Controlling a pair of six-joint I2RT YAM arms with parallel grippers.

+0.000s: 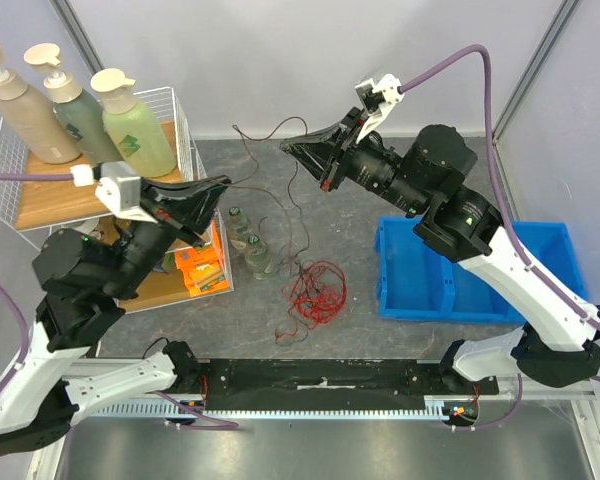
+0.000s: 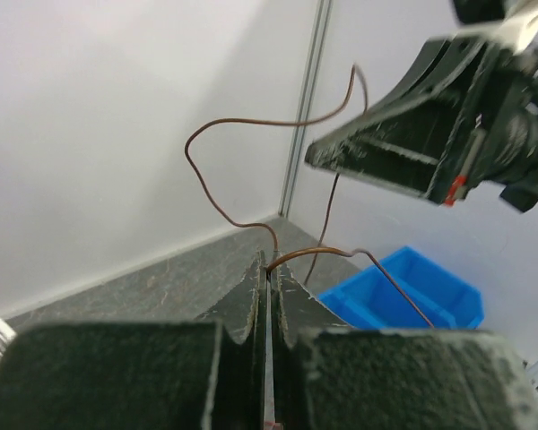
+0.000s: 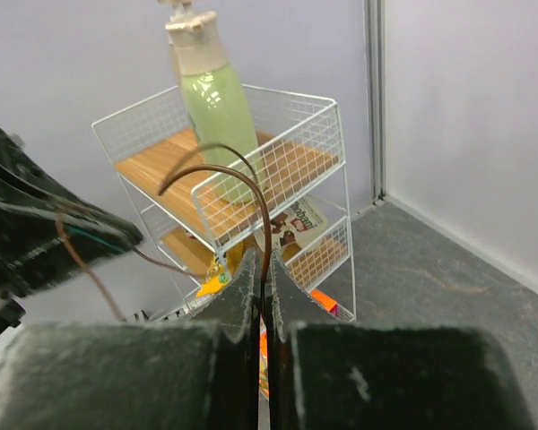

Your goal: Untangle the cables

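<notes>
A loose tangle of red cables lies on the grey table, with thin dark strands running up out of it. My left gripper is shut on a thin dark brown cable, pinched at its fingertips in the left wrist view. My right gripper is shut on the same kind of dark cable, also at its tips. Both grippers are raised above the table and face each other. The cable arcs between them and hangs down towards the tangle.
A white wire rack with three pump bottles stands at the back left, with orange packets on its lower shelf. Small glass bottles stand beside the tangle. A blue bin sits at the right.
</notes>
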